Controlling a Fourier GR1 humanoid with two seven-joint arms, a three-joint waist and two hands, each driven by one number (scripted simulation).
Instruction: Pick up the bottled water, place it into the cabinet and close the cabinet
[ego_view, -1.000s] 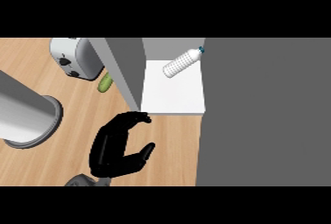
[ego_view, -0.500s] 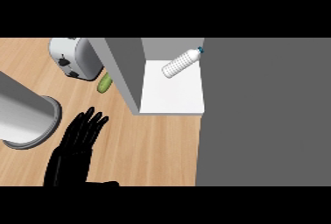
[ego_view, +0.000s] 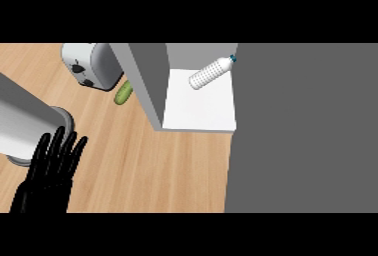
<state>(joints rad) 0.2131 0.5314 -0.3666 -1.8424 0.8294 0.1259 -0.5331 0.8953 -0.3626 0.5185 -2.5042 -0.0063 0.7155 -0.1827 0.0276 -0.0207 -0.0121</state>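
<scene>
Bottled water lies on its side on the white cabinet shelf, cap toward the upper right. The left hand, fingers straight and spread, rests well apart at lower left, holding nothing.

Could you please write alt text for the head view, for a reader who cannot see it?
A bottled water lies on the white shelf of an open cabinet, while one open black hand shows at lower left over the wooden counter. A toaster and a green vegetable sit nearby.
</scene>
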